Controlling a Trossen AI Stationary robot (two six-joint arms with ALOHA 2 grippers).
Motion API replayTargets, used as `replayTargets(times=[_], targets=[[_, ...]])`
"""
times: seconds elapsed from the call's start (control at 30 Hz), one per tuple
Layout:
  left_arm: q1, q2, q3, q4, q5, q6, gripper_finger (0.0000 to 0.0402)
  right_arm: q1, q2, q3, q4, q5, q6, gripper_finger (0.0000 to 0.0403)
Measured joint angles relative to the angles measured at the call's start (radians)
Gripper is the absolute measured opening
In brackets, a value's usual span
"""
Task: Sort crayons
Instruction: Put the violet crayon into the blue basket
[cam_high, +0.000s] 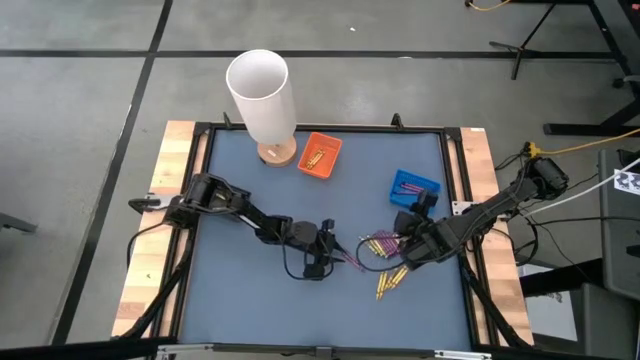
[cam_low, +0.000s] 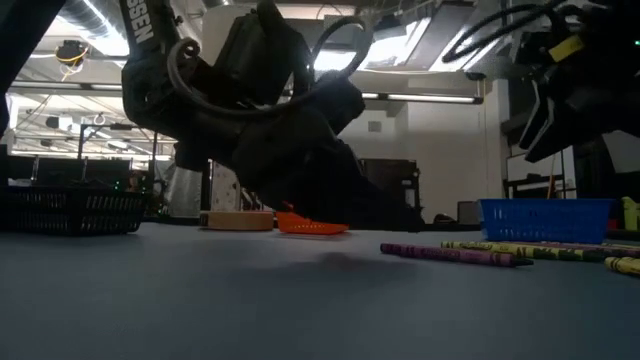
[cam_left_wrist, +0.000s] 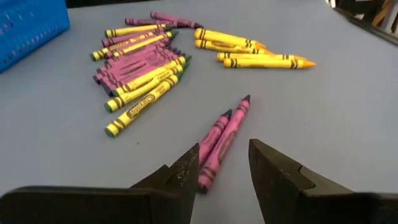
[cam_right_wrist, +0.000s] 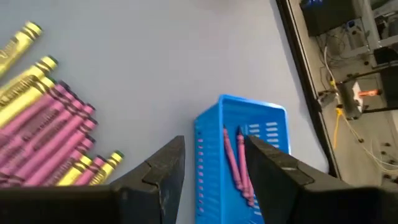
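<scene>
The heap of crayons (cam_high: 382, 246) lay on the table (cam_high: 240, 300), near the basket (cam_high: 412, 188) that held a few crayons (cam_right_wrist: 239, 165). A smaller cluster (cam_high: 390, 283) lay just beyond the heap, on the side away from that basket. The tray (cam_high: 320, 155) sat well apart from the heap, with the upright tube (cam_high: 262, 100) just beside it. The left gripper (cam_left_wrist: 222, 171) stood over a pair of crayons (cam_left_wrist: 222, 138) near the heap; the right gripper (cam_right_wrist: 211, 174) hung above the basket.

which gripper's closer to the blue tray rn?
Right. The right gripper hovers open at the blue tray; the left gripper sits mid-table over two purple crayons.
</scene>
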Motion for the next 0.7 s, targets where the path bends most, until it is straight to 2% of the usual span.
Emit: replayTargets(times=[0.2,0.5,0.7], targets=[[0.001,0.000,0.000,-0.047,-0.001,0.000,0.0124,0.000,0.000,0.000,0.046,0.000,-0.071,0.0168],[0.005,0.000,0.000,-0.078,-0.001,-0.001,0.0124,0.000,0.000,0.000,0.125,-0.002,-0.076,0.0168],[0.001,0.000,0.000,-0.083,0.013,-0.002,0.0124,0.000,0.000,0.000,0.187,-0.064,-0.078,0.0168]])
